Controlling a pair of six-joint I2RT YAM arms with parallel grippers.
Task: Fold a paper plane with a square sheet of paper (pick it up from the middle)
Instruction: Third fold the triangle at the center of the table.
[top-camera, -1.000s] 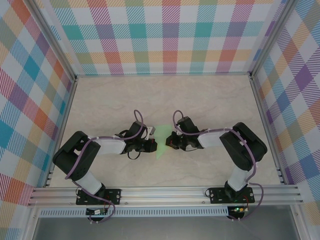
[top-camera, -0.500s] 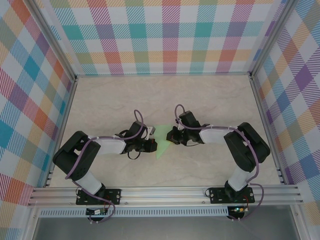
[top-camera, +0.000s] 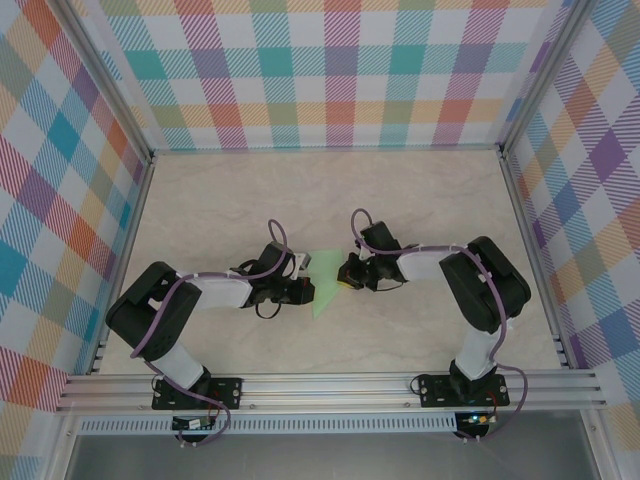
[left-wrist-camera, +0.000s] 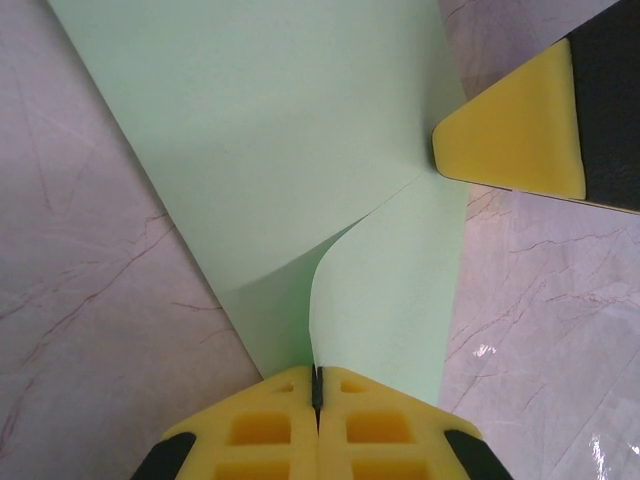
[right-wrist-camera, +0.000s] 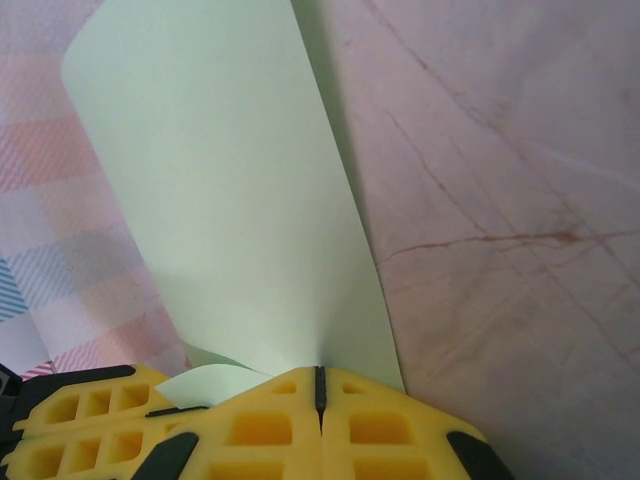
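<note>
The square sheet of paper (top-camera: 323, 283), pale green and folded into a pointed wedge, lies on the table between the two grippers. My left gripper (top-camera: 307, 291) is shut on its left edge. In the left wrist view a curled flap of the paper (left-wrist-camera: 290, 150) runs straight into the seam of that gripper (left-wrist-camera: 316, 385). My right gripper (top-camera: 346, 273) is shut on the right side of the sheet. In the right wrist view the paper (right-wrist-camera: 220, 200) rises from the shut right gripper (right-wrist-camera: 318, 378). The right gripper's yellow fingertip (left-wrist-camera: 515, 130) presses on the sheet's edge.
The marble-patterned tabletop (top-camera: 420, 200) stretches open behind and beside the paper. Checked walls (top-camera: 340, 70) enclose three sides, and an aluminium rail (top-camera: 330, 388) runs along the near edge by the arm bases.
The right arm has drawn in, its elbow swinging left, and its gripper has shifted slightly towards the far side at the paper's edge. The left arm has stayed still.
</note>
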